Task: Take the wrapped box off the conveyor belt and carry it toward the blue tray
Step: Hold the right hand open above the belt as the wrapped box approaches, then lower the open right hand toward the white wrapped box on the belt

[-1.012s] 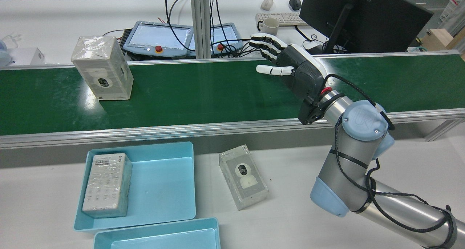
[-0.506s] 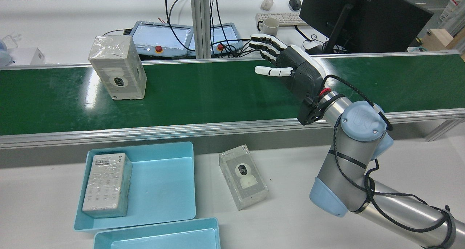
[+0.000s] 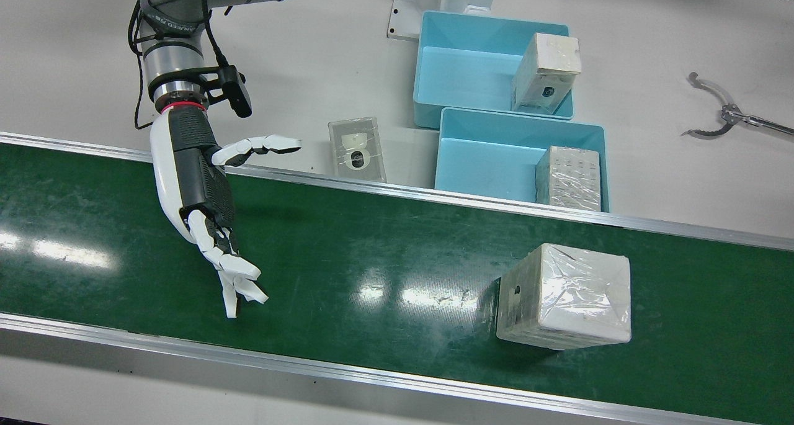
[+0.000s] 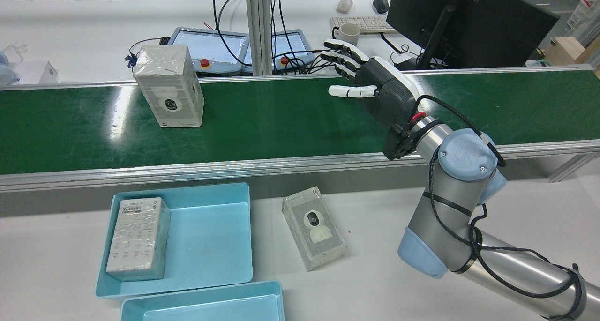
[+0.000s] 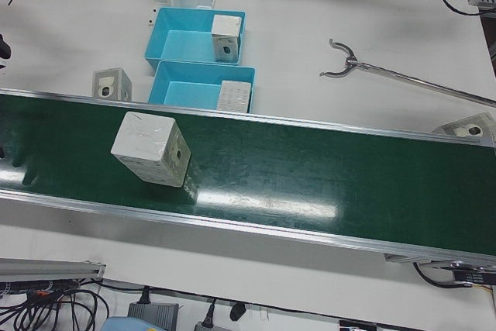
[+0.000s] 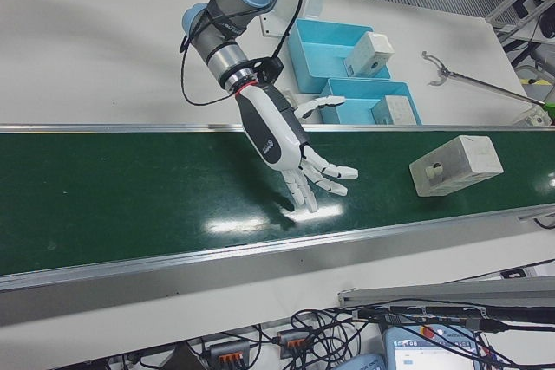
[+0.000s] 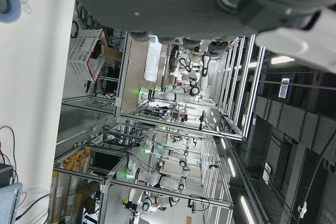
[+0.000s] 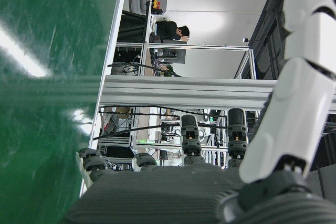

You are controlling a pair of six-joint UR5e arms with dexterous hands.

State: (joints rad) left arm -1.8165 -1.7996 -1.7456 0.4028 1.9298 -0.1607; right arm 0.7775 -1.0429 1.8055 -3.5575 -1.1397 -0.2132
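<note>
My right hand [image 4: 375, 84] hovers spread and empty over the belt [image 4: 281, 119], the wrapped box [image 4: 169, 93] well apart at nine o'clock, so grasping and carrying to the tray [image 4: 211, 236] remain.

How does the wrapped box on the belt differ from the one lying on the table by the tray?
The box on the belt stands upright on the green conveyor; the table box lies flat, picture side up, on the white tabletop, beside the blue tray. Both are plastic-wrapped with a camera picture, and untouched.
</note>
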